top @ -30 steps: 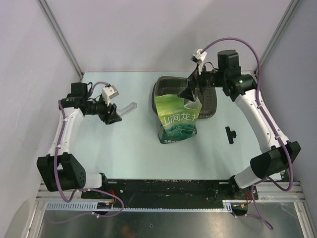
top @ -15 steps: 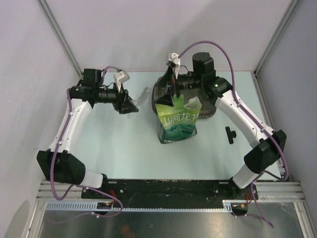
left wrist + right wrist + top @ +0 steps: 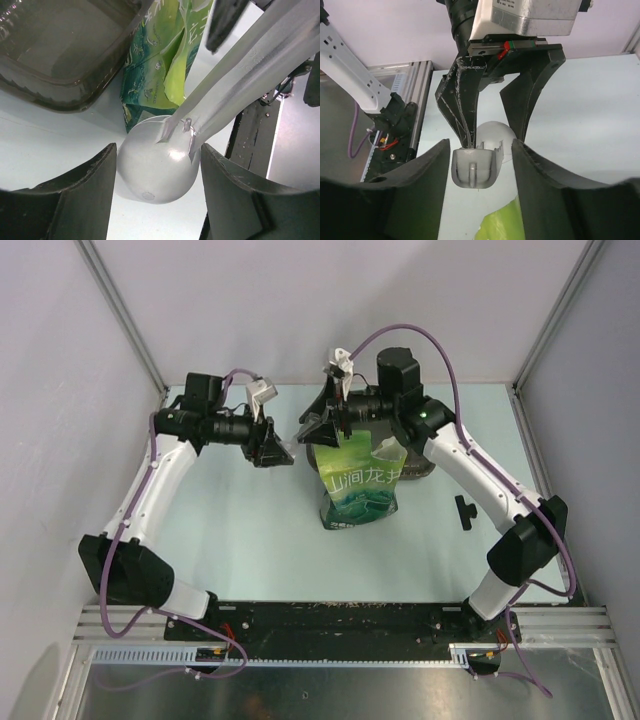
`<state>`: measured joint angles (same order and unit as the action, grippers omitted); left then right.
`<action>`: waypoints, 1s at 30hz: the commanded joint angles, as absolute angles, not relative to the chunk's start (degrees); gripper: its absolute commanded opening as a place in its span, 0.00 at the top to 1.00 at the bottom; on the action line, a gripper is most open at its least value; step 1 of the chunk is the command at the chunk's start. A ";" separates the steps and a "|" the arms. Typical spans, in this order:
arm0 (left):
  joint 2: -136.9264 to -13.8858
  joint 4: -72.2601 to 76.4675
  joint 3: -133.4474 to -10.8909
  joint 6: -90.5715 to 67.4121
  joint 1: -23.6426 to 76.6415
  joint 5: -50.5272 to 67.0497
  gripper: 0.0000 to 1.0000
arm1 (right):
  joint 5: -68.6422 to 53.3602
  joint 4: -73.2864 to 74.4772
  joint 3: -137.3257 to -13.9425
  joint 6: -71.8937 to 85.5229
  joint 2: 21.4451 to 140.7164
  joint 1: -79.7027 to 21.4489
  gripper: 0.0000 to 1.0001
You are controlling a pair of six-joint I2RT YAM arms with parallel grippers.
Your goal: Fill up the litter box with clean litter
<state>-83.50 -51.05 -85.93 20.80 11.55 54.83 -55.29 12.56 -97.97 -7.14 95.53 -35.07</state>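
Left hand: my left gripper (image 3: 157, 167) is clamped on the bowl of the clear scoop (image 3: 200, 120); the bowl sits between my fingers and the handle points away toward my other hand.
Right hand: my right gripper (image 3: 481, 157) straddles the free end of the handle (image 3: 472, 167), one finger on either side; I cannot tell whether they press on it yet.
Scoop axis: runs hand to hand, roughly left to right in the top view; bowl at the left, handle end at the right.
Bag: the green bag (image 3: 362, 490) stands just below and to the right of where my hands meet; its top is open.
Box: the litter box (image 3: 65, 97) lies behind the bag, close against it; the floor that shows is bare.
Litter: no clean litter is visible; I judge it to be inside the bag.
Nearer arm: right; I judge this a handover, so my right grip must settle on the handle before my left lets go.
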 commanded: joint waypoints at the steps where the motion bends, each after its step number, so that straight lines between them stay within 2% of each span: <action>1: -82.79 -49.75 -88.77 18.54 12.30 55.28 1.00 | -57.21 8.61 -98.17 -5.63 95.62 -34.63 0.48; 4: -83.06 -49.75 -89.30 18.37 12.39 54.58 1.00 | -58.45 8.17 -98.44 -5.36 95.98 -34.19 0.76; 5: -83.32 -49.75 -89.56 18.46 12.57 53.27 0.94 | -58.27 8.00 -98.44 -5.19 95.98 -34.02 1.00; 7: -83.41 -49.57 -90.70 18.63 12.66 51.69 0.80 | -58.18 7.30 -98.17 -4.49 95.89 -33.66 1.00; 8: -83.50 -49.48 -91.05 18.72 12.74 50.98 0.62 | -57.49 7.03 -98.17 -3.79 95.80 -33.49 1.00; 11: -81.83 -47.12 -91.50 19.07 13.36 44.84 0.41 | -51.98 3.00 -97.30 2.09 94.84 -32.17 1.00; 13: -77.54 -39.67 -88.43 17.76 13.53 39.40 0.32 | -46.26 1.85 -97.82 7.37 94.14 -31.12 1.00; 14: -75.69 -32.85 -86.76 17.32 14.32 36.85 0.23 | -40.40 1.76 -97.91 9.04 93.87 -30.85 1.00; 15: -71.85 -29.74 -83.27 18.18 15.11 34.13 0.20 | -37.12 1.67 -98.08 10.71 93.69 -30.15 1.00; 17: -68.75 -22.89 -79.91 22.91 19.83 25.52 0.19 | -30.62 2.02 -98.44 17.73 93.51 -29.10 1.00; 19: -65.76 -19.27 -75.25 32.57 24.32 15.00 0.19 | -31.37 2.02 -99.40 24.30 94.91 -26.56 1.00; 22: -62.68 -11.19 -68.05 43.05 31.01 7.34 0.23 | -32.78 0.62 -99.14 31.78 95.97 -22.96 1.00; 26: -62.22 7.93 -58.03 53.15 38.49 -2.18 0.22 | -34.53 -2.98 -97.57 36.54 95.98 -20.83 1.00; 30: -66.26 15.28 -58.00 55.99 40.25 -6.50 0.24 | -34.45 -3.78 -95.89 37.35 94.66 -20.30 1.00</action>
